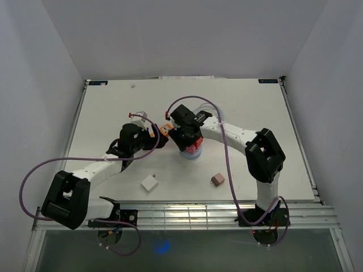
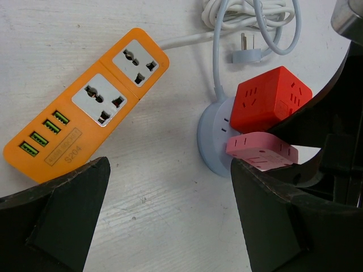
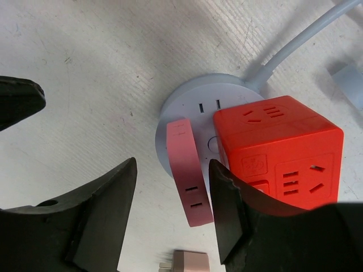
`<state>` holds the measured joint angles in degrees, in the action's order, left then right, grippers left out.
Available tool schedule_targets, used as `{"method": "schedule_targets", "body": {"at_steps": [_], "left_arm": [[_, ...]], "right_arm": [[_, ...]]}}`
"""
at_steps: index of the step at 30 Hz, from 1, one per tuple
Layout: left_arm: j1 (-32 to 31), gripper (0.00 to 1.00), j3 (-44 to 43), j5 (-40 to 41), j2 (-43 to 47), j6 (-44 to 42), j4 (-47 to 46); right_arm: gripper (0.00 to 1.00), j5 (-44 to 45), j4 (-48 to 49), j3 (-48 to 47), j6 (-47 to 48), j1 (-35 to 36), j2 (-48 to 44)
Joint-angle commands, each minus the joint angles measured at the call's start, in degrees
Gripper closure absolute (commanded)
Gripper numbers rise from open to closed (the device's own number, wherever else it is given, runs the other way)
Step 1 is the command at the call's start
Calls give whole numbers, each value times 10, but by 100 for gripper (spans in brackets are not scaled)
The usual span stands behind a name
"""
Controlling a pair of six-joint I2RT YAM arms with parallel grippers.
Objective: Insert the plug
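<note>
The pink plug (image 3: 189, 175) sat upright in the round hub (image 3: 193, 93), just beside the red cube (image 3: 281, 141). Right gripper (image 3: 173, 170) straddled it, jaws parted, one finger clear of it. Left gripper (image 2: 170, 170) hovered wide open, holding nothing, near the orange strip (image 2: 85, 107).

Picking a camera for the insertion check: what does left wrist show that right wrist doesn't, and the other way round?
Only left wrist: the orange power strip and the coiled white cord. Only right wrist: a small brownish plug lying at the bottom edge of the view. Both: the round socket, the pink plug standing on it, and the red cube right beside that plug.
</note>
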<state>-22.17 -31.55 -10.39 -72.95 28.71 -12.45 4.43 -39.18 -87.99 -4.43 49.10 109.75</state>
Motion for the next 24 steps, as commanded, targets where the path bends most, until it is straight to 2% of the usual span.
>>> {"method": "schedule_targets", "body": {"at_steps": [1,12,18,24], "left_arm": [[4,2,-6,-11,18,-3,-4],[5,2,-6,-11,20,-1,-1],[5,2,-11,1,33,-1,22],[5,2,-21,24,59,15,66]], "right_arm": [[39,22,-8,-28,3,-4,-11],[34,34,-8,-44,13,-4,-44],[20,41,7,-25,13,-3,-85],[16,30,22,30,8,-3,-133]]}}
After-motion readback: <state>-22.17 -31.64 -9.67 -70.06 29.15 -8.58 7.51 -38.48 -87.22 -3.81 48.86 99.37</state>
